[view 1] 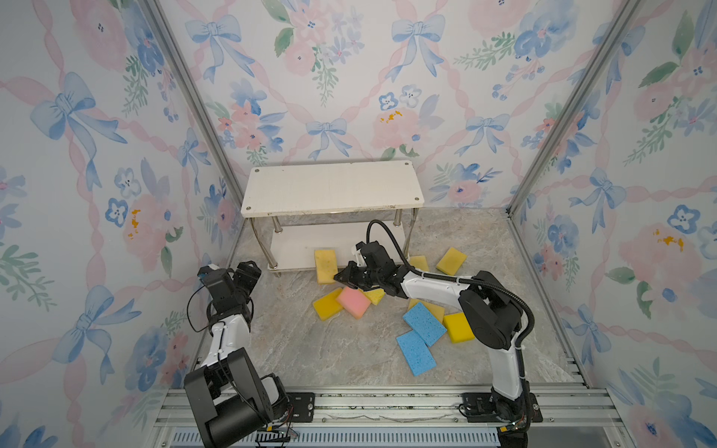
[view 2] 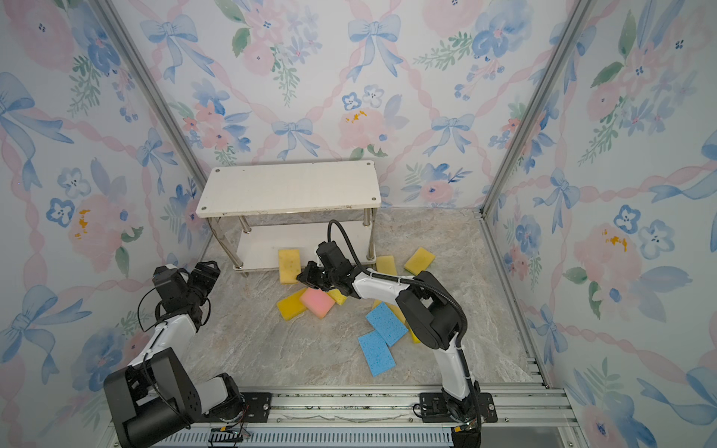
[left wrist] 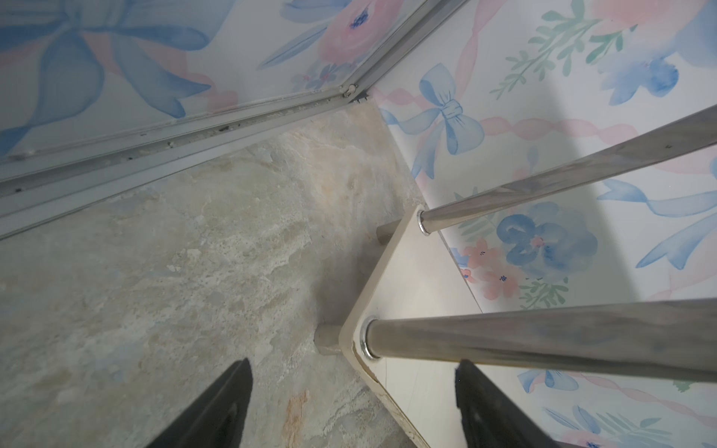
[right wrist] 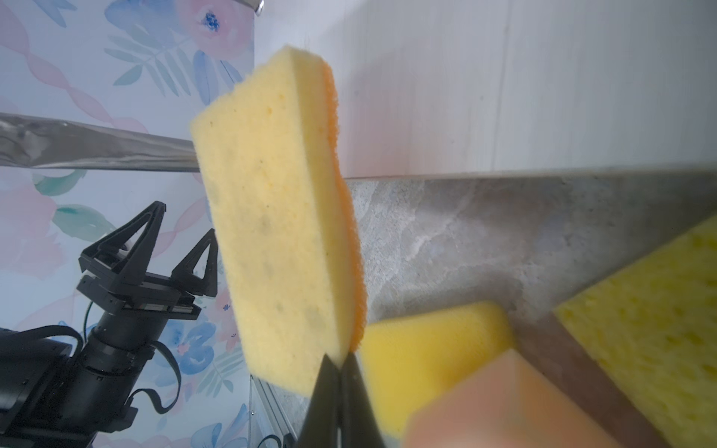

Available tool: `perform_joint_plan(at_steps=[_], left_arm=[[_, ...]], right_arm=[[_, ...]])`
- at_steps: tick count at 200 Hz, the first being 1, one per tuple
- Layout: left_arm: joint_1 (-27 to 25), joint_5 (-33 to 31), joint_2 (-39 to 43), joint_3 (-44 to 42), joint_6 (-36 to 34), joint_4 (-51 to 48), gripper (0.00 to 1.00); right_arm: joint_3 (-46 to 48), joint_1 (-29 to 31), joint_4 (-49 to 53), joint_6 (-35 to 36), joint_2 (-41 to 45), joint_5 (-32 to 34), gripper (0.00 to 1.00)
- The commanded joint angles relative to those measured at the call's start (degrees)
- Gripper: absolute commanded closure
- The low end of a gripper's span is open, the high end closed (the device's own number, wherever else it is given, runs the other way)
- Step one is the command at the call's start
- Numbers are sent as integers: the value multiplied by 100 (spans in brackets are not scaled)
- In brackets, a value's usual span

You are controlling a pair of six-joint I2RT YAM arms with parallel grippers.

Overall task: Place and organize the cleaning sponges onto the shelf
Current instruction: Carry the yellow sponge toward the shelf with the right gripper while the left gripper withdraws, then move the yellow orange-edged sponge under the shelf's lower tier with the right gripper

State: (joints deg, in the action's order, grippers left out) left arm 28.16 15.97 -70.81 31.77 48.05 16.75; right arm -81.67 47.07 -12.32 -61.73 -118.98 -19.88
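My right gripper (view 1: 338, 276) (right wrist: 341, 358) is shut on the corner of a pale yellow sponge (view 1: 326, 265) (right wrist: 271, 217) with an orange back, by the front edge of the shelf's lower board (view 1: 298, 244). The shelf (view 1: 331, 188) stands at the back wall with nothing on its top board. Just under the right gripper lie a pink sponge (view 1: 353, 301) and a yellow sponge (view 1: 328, 303). Two blue sponges (view 1: 425, 324) (view 1: 416, 352) and more yellow sponges (view 1: 451, 260) (view 1: 458, 327) lie to the right. My left gripper (view 1: 248, 271) (left wrist: 355, 388) is open and empty beside the shelf's left legs (left wrist: 543, 341).
Floral walls with aluminium frame posts (view 1: 194, 101) close in three sides. A metal rail (view 1: 388, 403) carrying both arm bases runs along the front. The right arm (view 1: 485, 310) stretches over the sponge pile. Marbled floor (view 1: 310, 349) shows between the two arms.
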Motion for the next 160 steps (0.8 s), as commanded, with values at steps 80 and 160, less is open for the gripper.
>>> perform_joint_plan(at_steps=[80,160], left_arm=[[-437,511,-741,601,-116,636,17],[-701,607,-649,519,-87,625,17]], right_arm=[[1107,-807,-2492,-682,305,1908,100],[2345,-1407,-3063,-623,1044,2552,100]])
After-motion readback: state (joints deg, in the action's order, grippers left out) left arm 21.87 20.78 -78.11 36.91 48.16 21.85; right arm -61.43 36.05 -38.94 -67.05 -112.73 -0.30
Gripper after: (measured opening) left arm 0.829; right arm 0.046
